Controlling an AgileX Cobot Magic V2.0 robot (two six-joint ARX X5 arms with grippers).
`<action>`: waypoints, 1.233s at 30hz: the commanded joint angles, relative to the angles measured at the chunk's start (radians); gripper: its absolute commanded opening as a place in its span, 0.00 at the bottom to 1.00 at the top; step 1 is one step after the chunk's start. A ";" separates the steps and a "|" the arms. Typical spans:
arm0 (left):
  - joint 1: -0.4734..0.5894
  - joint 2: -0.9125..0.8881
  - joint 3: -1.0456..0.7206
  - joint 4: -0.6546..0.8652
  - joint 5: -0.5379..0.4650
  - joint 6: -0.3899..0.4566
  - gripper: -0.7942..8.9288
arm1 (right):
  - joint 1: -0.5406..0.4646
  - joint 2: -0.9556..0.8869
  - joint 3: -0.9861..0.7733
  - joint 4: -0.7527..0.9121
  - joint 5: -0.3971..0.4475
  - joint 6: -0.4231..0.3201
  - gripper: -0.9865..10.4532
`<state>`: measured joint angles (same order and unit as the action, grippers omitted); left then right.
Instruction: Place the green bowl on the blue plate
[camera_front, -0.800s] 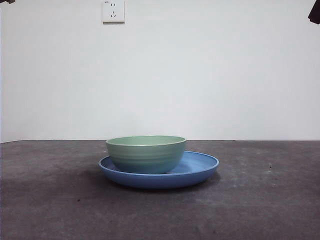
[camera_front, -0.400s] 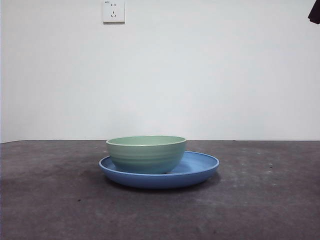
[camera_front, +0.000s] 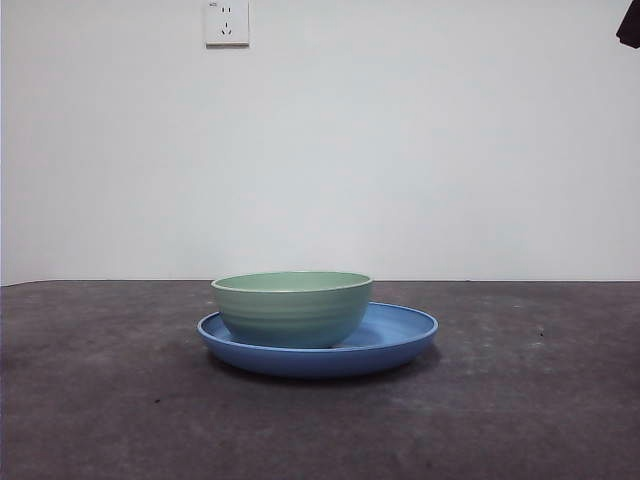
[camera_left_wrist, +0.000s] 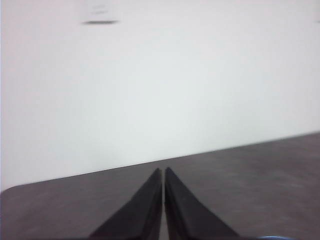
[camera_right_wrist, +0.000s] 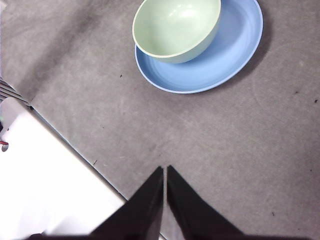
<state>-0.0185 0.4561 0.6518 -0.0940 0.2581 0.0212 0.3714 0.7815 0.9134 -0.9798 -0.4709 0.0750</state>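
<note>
The green bowl (camera_front: 292, 308) sitting on the blue plate (camera_front: 400, 335) is the only obstacle on the counter (camera_front: 100, 400). Bare counter lies open on every side, with open air above.

Green bowl (camera_front: 292, 308): pale mint, faintly ridged side, lighter rim, upright, empty. Seated inside blue plate (camera_front: 400, 340), offset toward left side of plate, lower centre of front frame. Plate: glossy blue, shallow, raised rim, flat on surface, wider than bowl.
</note>
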 joint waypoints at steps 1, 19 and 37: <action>0.027 -0.077 -0.107 0.012 -0.053 0.016 0.09 | 0.005 0.007 0.010 0.009 0.000 -0.008 0.09; 0.058 -0.409 -0.561 0.005 -0.150 -0.041 0.09 | 0.005 0.007 0.010 0.010 0.000 -0.008 0.09; 0.058 -0.453 -0.640 -0.089 -0.152 -0.040 0.09 | 0.005 0.007 0.010 0.010 0.000 -0.008 0.09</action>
<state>0.0372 0.0040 0.0322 -0.1761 0.1059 -0.0170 0.3714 0.7815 0.9134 -0.9791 -0.4709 0.0750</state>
